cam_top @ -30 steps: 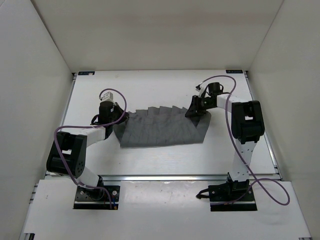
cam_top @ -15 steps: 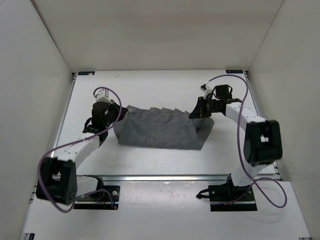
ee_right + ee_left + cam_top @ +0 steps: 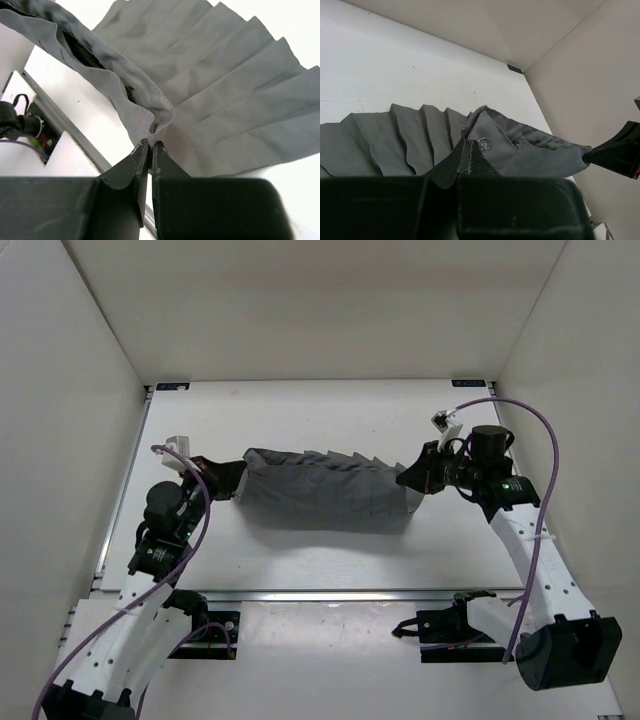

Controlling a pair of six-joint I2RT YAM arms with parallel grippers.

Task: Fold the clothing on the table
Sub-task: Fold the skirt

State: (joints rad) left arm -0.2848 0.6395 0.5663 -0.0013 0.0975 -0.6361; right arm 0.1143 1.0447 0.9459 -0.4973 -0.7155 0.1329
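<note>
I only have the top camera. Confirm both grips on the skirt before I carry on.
Observer: In the left wrist view, the left jaws are shut on the skirt, right beside a small button.
Operator: Now report the right side.
Observer: In the right wrist view, the right jaws are shut on a bunched bit of the skirt's edge, with the pleats fanning out beyond.
Operator: Tell me if that's one layer.
Observer: No. The edge gapes open next to the pinch, showing two layers.
</note>
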